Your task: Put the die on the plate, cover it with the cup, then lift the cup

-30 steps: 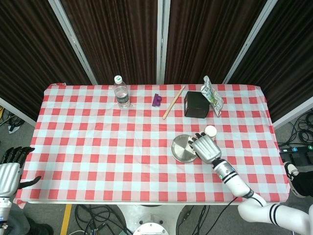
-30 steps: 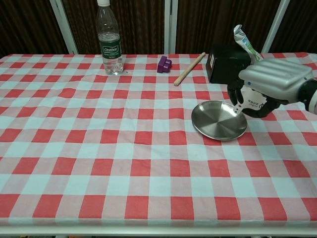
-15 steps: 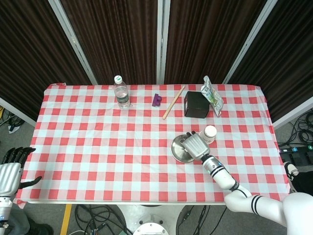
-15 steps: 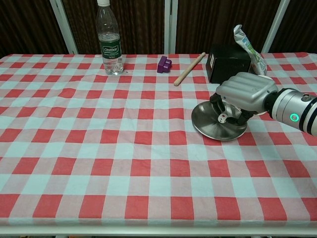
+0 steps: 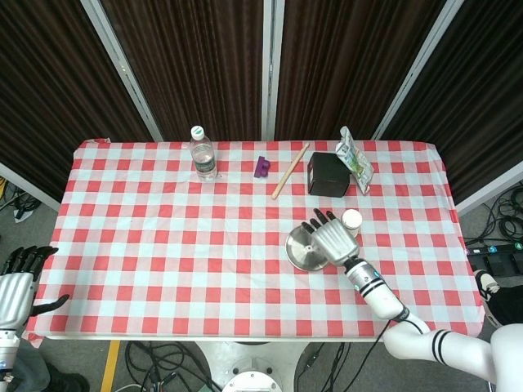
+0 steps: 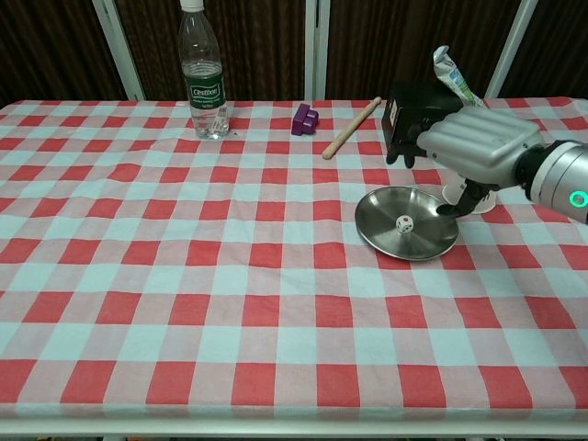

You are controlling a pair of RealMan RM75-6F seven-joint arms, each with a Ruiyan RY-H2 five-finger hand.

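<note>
The die (image 6: 403, 222) lies on the steel plate (image 6: 377, 230) below the empty, spread right hand (image 6: 473, 142); white cup (image 5: 351, 219) just beside it, black box (image 6: 409, 119) behind.

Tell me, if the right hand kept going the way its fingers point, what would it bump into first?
Probably the black box: the right hand points toward the table's far side above the plate, though depth is unclear.

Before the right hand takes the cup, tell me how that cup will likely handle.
The cup looks small, white and thin-walled, so probably light and easy to crush in a firm grip. It stands narrow beside the plate, so a nudge from the right hand could tip it. Upside down, it may roll.
</note>
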